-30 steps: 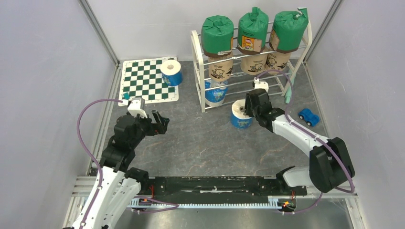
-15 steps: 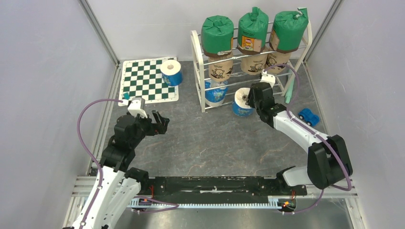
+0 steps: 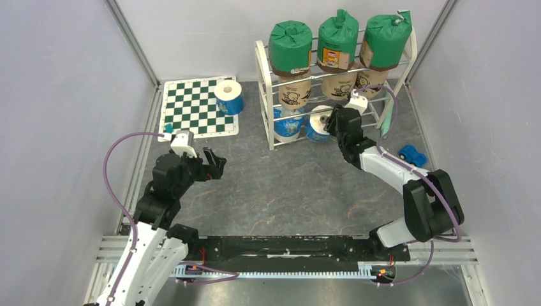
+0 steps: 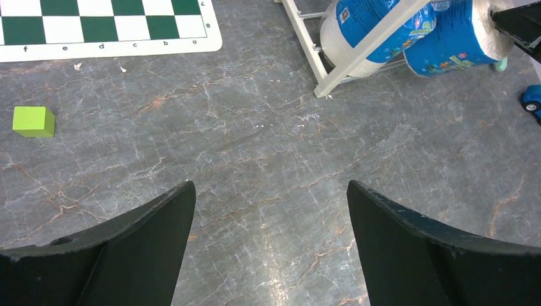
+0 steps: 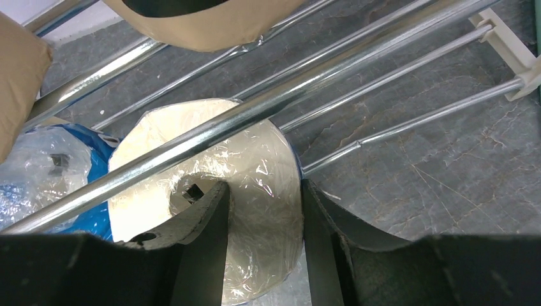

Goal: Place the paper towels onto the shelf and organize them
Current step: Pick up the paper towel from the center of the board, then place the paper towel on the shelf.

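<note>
One blue-wrapped roll (image 3: 316,125) off the bench (image 3: 287,191), now at shelf (image 3: 262,76) bottom tier, 3 o'clock of its twin (image 3: 287,124) | right hand (image 3: 330,121) pinching its wall via core | left hand (image 3: 215,160) unmoved, spread | mat (image 4: 127,50) edge reads "f e d c b a"

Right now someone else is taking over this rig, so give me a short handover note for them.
Left gripper: open, nothing in it, away from the rolls.
Right gripper: shut on a blue-wrapped roll, one finger in its core, at the bottom tier of the shelf.
Done: three green rolls on the top tier, three tan rolls on the tier below, one blue roll on the bottom tier.
Left: release the held roll beside that one, then fetch the last blue roll from the chessboard mat.
</note>
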